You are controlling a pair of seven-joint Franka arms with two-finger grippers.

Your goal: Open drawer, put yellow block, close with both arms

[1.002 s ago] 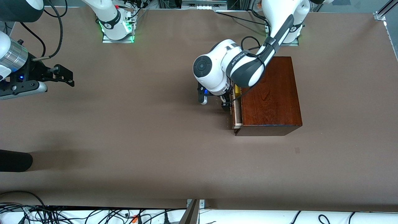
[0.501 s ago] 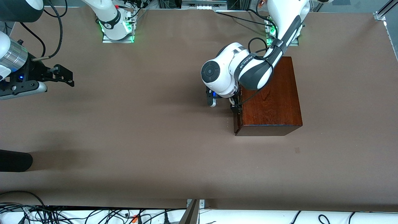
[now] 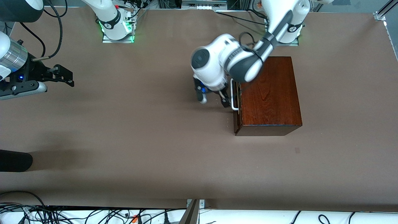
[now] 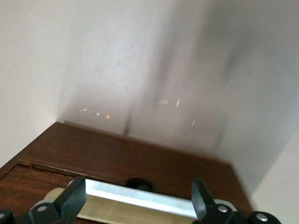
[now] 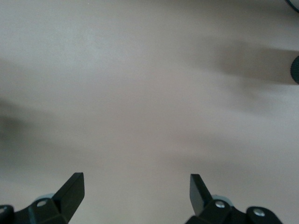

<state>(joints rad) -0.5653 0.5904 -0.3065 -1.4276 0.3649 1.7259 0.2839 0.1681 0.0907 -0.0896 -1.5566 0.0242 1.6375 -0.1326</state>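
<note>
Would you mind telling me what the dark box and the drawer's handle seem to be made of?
The dark reddish-brown rectangular box looks like varnished wood: visible grain and a glossy sheen on top. The drawer's white U-shaped bar handle looks like painted or polished metal; it gleams brightly in the left wrist view, though plastic cannot be ruled out.

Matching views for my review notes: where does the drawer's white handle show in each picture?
Front view: the white handle stands on the drawer front of the wooden box, on the side toward the right arm's end, beside the left gripper.
Left wrist view: the handle shows as a pale bar between the open gripper's fingers.
Right wrist view: not in it.
Shared landmark: the wooden box.
</note>
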